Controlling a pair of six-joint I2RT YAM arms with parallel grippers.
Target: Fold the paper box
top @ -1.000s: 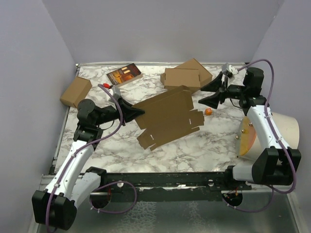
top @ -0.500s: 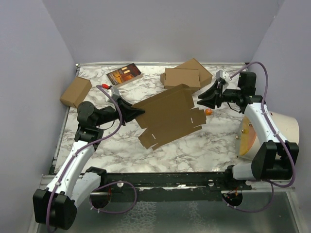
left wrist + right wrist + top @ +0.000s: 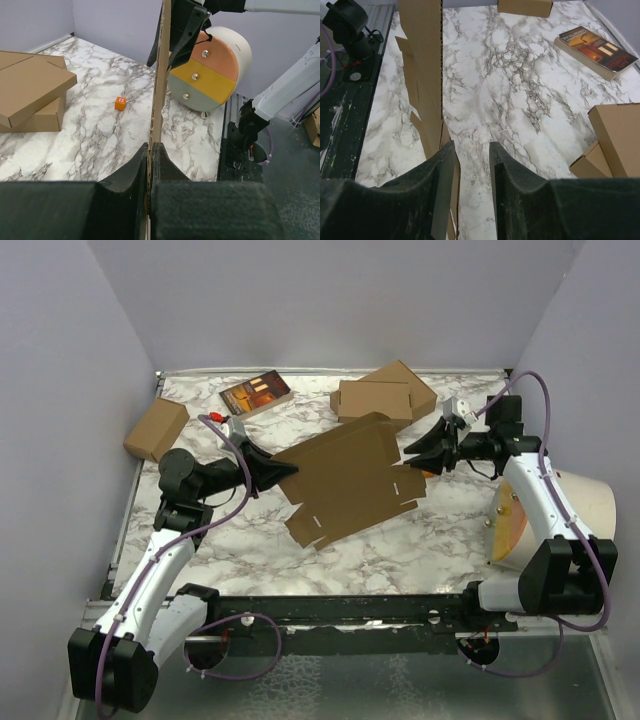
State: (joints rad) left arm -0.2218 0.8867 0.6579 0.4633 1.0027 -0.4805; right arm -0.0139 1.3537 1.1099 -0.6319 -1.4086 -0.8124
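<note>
The paper box (image 3: 345, 485) is a flat brown die-cut cardboard sheet, held well above the marble table (image 3: 400, 550). My left gripper (image 3: 290, 470) is shut on its left edge; the left wrist view shows the jaws pinching the sheet (image 3: 161, 75) edge-on at the gripper (image 3: 150, 150). My right gripper (image 3: 408, 450) is at the sheet's right edge. In the right wrist view, that gripper (image 3: 471, 147) is open with a narrow gap showing marble. The sheet (image 3: 422, 60) runs along the left finger (image 3: 437, 175).
Two stacked folded boxes (image 3: 385, 395) and a book (image 3: 256, 393) lie at the back. A small carton (image 3: 156, 428) sits at the left wall. A small orange cube (image 3: 120, 103) lies near the right gripper. A round drum with a coloured face (image 3: 560, 515) stands at the right.
My right gripper has moved left and down to the sheet's right edge, and its jaws have narrowed. The left gripper and the sheet have barely moved.
</note>
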